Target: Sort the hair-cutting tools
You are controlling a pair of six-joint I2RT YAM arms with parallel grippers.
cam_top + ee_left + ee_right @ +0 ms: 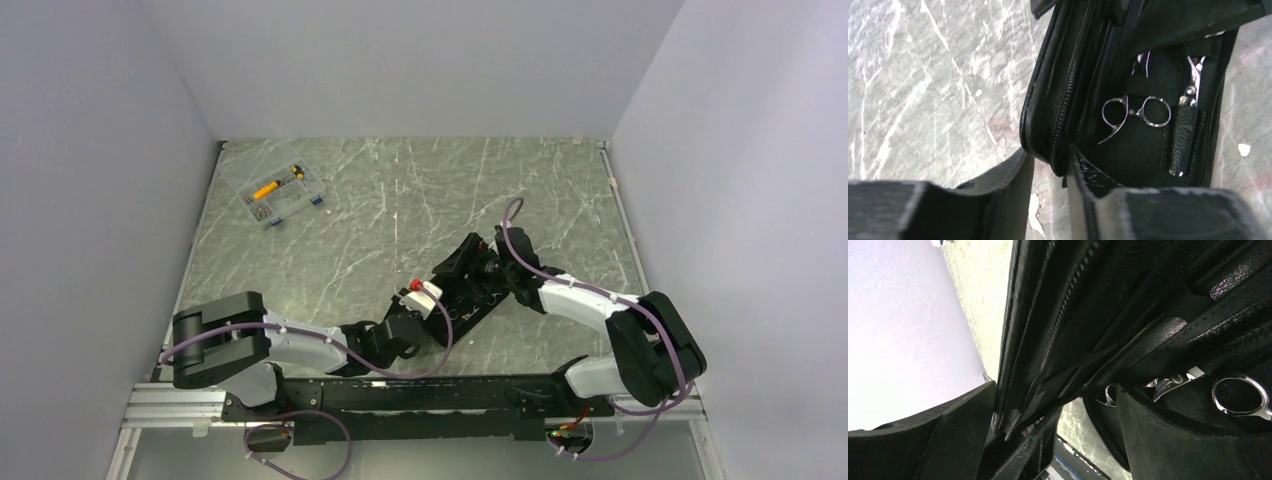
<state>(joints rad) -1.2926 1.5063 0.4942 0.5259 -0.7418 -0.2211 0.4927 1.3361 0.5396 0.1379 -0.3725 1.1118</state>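
Top external view: black zip case [468, 312] lies open on table [400, 190], near centre, between both arms. Lid [458, 262] stands tilted up on the far side, with right gripper [480, 265] at its edge. Left gripper [425, 312] is at the case's near-left corner. Clear plastic box [275, 190] sits far left, well apart from the case

Left wrist view: first scissors [1134, 113] are tucked in a pocket inside the case, ring handles showing, blades hidden. Second scissors [1194, 75] are just right of them, metal showing above a textured black sleeve [1183, 140]. Both are w/in the case, not on the table. Left gripper fingers [1003, 190] stand a little apart, straddling the case's near rim; cannot tell whether they press it

Right wrist view: right gripper fingers [948, 440] are wide apart, not clamped. The lid's zip edge sits between them, close against one finger. A scissor ring shows beyond the other finger
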